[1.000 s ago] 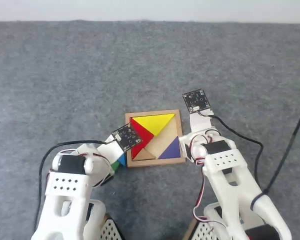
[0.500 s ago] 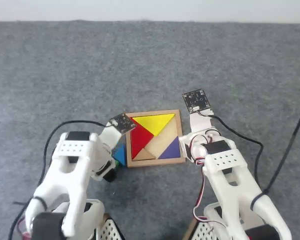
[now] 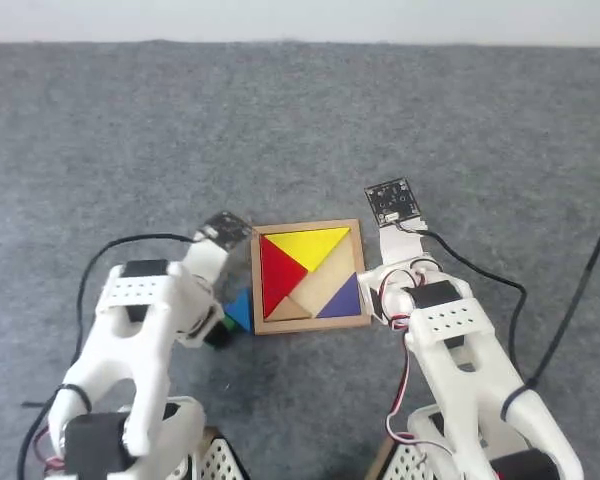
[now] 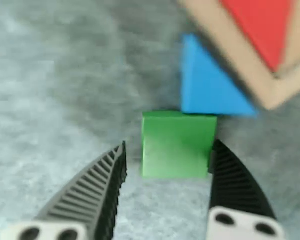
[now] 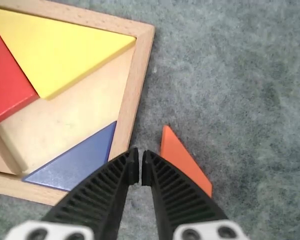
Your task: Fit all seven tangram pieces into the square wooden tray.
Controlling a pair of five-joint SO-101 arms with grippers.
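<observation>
My left hand [image 4: 169, 147] stands wide astride the green square [image 4: 177, 144], left of the wooden tray [image 3: 306, 225]. My right hand [image 5: 140, 156] is pinched closed just beside the orange triangle [image 5: 184, 159].

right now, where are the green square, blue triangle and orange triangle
green square [image 4: 177, 145], left wrist view, centre of top face
blue triangle [image 4: 202, 87], left wrist view, middle of top face
orange triangle [image 5: 182, 157], right wrist view, middle of top face

in the high view the grey mat [image 3: 300, 120] lies open across the upper half of the frame. the left arm [image 3: 145, 315] crowds the left rim of the tray [image 3: 305, 226], the right arm [image 3: 440, 315] its right rim. the blue piece [image 3: 241, 310] and green piece [image 4: 177, 144] block the tray's lower left corner.
</observation>
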